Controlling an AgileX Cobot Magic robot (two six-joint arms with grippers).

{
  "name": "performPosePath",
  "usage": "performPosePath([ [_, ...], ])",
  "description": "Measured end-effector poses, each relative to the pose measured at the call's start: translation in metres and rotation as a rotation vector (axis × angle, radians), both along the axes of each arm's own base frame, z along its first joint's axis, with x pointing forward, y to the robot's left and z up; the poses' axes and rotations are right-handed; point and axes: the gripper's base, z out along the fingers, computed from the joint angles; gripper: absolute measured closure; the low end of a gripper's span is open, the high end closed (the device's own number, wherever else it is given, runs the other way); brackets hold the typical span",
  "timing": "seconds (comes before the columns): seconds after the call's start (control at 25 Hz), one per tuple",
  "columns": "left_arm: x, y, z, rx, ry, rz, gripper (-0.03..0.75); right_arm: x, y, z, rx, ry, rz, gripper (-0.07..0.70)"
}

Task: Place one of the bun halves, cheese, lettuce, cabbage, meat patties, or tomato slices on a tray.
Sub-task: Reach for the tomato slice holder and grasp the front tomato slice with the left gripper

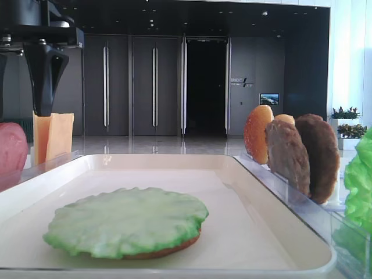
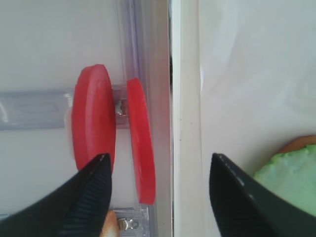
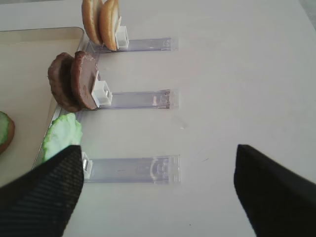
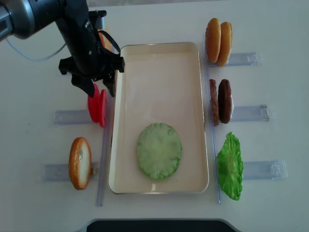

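Observation:
Two red tomato slices [image 2: 94, 123] stand on edge in a clear holder just left of the cream tray [image 2: 185, 123]. My left gripper [image 2: 158, 197] hovers open over them. One finger [image 2: 84, 202] covers the outer slice's lower edge, and the other finger [image 2: 247, 202] is over the tray. From above, the left gripper [image 4: 100, 89] is at the tray's [image 4: 159, 53] left rim, just above the slices [image 4: 96, 107]. A green cabbage disc on a bun half [image 4: 159, 151] lies in the tray. My right gripper [image 3: 158, 192] is open over bare table, holding nothing.
Right of the tray stand two bun halves [image 4: 218, 41], two meat patties [image 4: 222, 101] and lettuce [image 4: 230, 166] in clear holders. Another bun half [image 4: 79, 163] stands at the lower left. Cheese slices [image 1: 52, 136] stand behind the left arm. The lettuce's holder [image 3: 133, 169] lies ahead of the right gripper.

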Motion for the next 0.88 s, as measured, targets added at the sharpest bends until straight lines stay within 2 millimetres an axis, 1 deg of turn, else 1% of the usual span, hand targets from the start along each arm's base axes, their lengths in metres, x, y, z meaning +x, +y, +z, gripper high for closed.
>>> performPosePath([
  [0.48, 0.0, -0.001, -0.001, -0.007, 0.006, 0.003, 0.244, 0.0, 0.0, 0.0, 0.0, 0.0, 0.0, 0.043],
  [0.68, 0.003, -0.004, -0.016, -0.004, 0.065, 0.011, 0.244, 0.0, 0.0, 0.0, 0.0, 0.0, 0.0, 0.043],
  [0.88, 0.004, -0.005, -0.025, -0.001, 0.093, 0.015, 0.244, 0.0, 0.0, 0.0, 0.0, 0.0, 0.0, 0.043],
])
